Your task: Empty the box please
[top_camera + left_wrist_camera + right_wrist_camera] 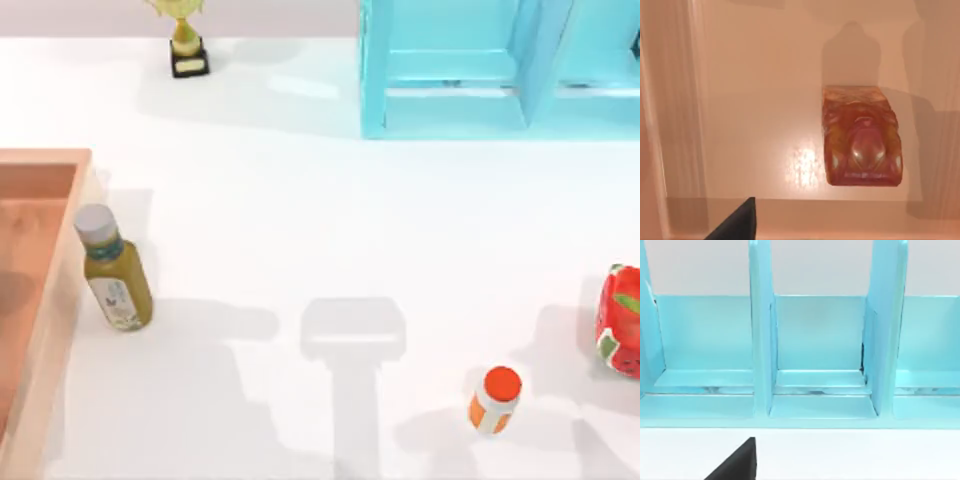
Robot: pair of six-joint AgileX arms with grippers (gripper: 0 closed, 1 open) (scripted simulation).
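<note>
Below the left tool (pixel 735 222), whose grip state I cannot tell, a reddish packet (pixel 861 136) lies flat inside the box (pixel 675 125). Descending off-centre risks striking the wall or skidding across the glossy wrapper.

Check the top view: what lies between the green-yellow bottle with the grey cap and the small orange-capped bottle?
Bare white tabletop with shadows lies between the green-yellow bottle and the orange-capped bottle, in the top view.

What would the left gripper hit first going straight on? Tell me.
Probably the reddish packet lying on the floor of the box, or the bare floor beside it; depth is hard to judge.
</note>
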